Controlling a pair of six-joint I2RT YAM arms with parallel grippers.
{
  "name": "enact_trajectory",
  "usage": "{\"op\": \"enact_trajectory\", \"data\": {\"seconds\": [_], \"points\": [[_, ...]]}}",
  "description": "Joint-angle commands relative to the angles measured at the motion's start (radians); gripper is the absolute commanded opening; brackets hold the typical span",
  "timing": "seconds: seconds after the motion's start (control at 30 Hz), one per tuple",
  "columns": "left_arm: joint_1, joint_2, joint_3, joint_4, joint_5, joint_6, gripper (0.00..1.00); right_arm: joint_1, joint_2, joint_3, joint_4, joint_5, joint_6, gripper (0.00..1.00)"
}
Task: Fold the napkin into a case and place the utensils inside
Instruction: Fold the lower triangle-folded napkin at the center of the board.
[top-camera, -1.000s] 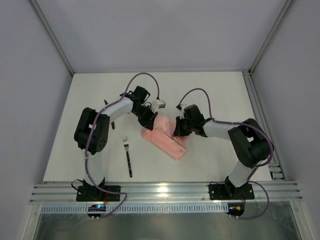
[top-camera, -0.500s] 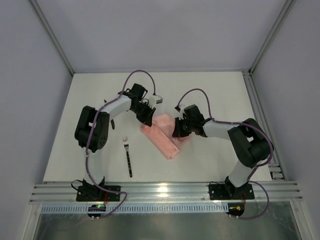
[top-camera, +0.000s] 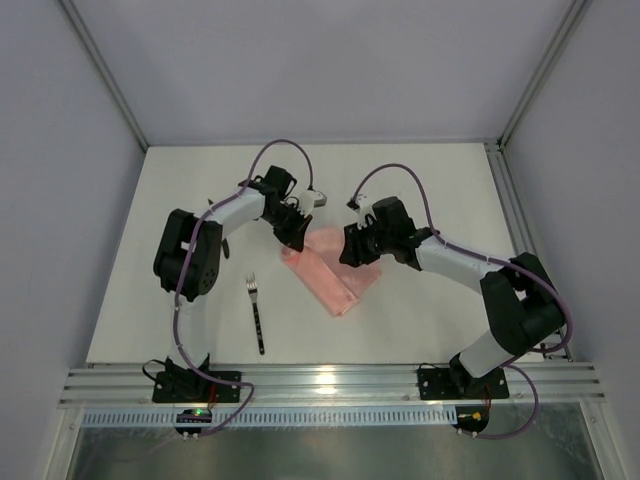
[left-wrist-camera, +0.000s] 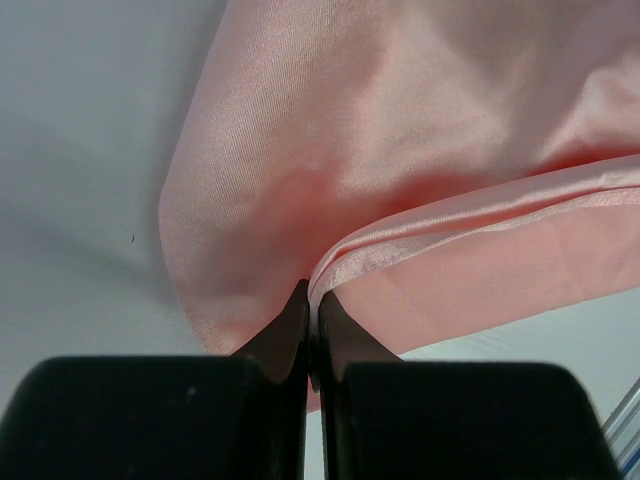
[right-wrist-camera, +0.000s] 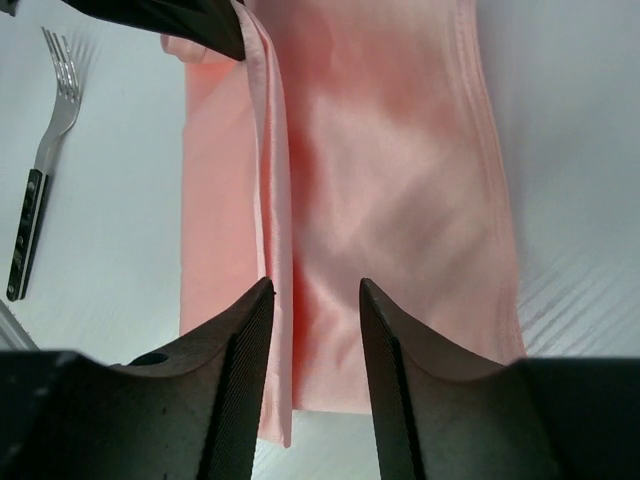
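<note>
The napkin (top-camera: 330, 285) lies folded into an oblong near the middle of the table (top-camera: 440, 190), running from 11 to 5 o'clock. The left gripper (top-camera: 294, 230) pinches a hemmed fold at the 11 o'clock end, its fingers pressed tight on the cloth. The right gripper (top-camera: 350, 258) sits over the 2 o'clock edge with fingers spread and nothing between them; whether they touch the cloth is unclear. The fork (top-camera: 256, 312) lies apart, at the napkin's 8 o'clock.
</note>
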Motion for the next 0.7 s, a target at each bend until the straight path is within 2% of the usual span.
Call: {"op": "enact_trajectory", "data": {"seconds": [0.0, 0.23, 0.53, 0.57, 0.67], "points": [[-0.002, 0.0, 0.038, -0.009, 0.008, 0.017, 0.0, 0.02, -0.003, 0.009, 0.058, -0.063, -0.028, 0.45], [-0.002, 0.003, 0.04, -0.006, 0.014, 0.005, 0.0, 0.06, 0.102, 0.004, 0.21, -0.117, -0.008, 0.53], [-0.002, 0.003, 0.043, -0.01, 0.016, 0.022, 0.0, 0.063, 0.242, 0.043, 0.221, -0.112, -0.008, 0.54], [-0.002, 0.003, 0.043, -0.01, 0.016, 0.022, 0.0, 0.063, 0.251, 0.044, 0.224, -0.121, -0.005, 0.52], [-0.002, 0.003, 0.044, -0.012, 0.005, 0.026, 0.01, 0.063, 0.265, 0.044, 0.239, -0.151, 0.01, 0.19]]}}
